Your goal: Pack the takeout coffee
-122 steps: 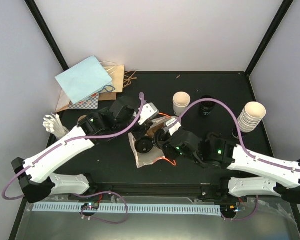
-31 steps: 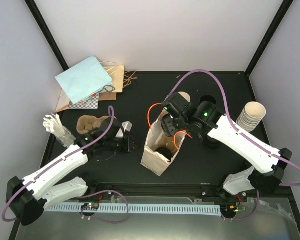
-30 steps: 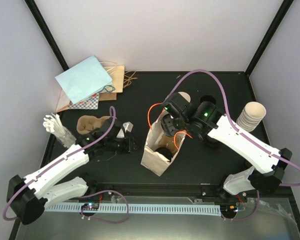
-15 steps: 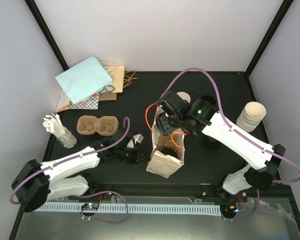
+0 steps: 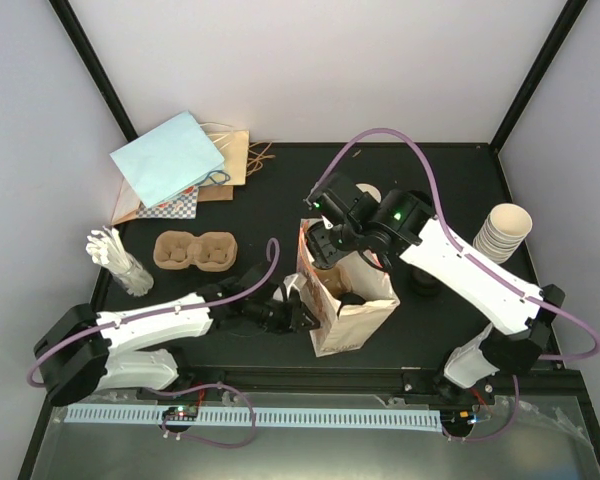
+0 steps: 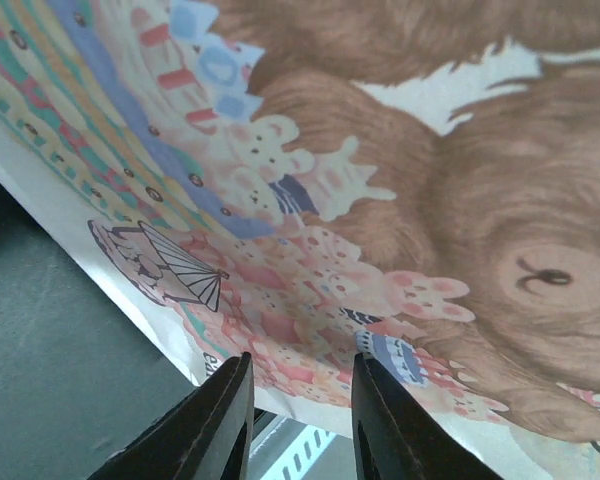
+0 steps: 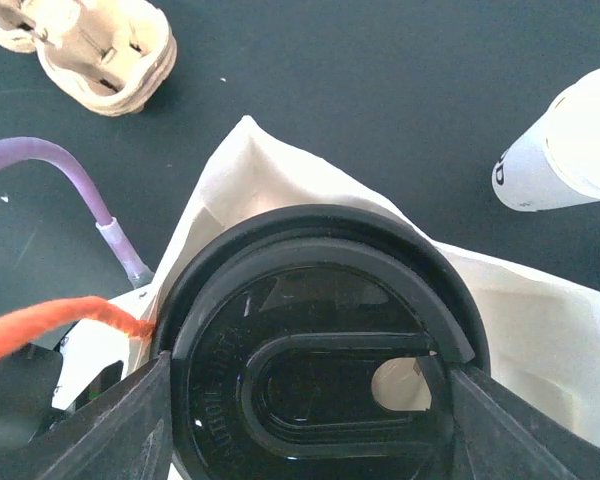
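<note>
Two fingers of the right pincer (image 5: 328, 243) clamp one cup (image 7: 315, 370), black lid (image 7: 310, 300) up, at the open mouth of the paper bag (image 5: 365, 315), which stands mid-way along the table (image 5: 280, 190) toward its near edge. My read: the cup is light, its thin paper wall crushes easily, and the glossy lid is slick and could pop off, so grip the tapered wall just under the lid. The left pincer (image 6: 302, 380) has its fingers slightly apart with nothing between them, nosed up to the bag's printed side. The bag paper is matte and floppy. A moulded pulp tray (image 5: 193, 250) sits toward the left edge.
</note>
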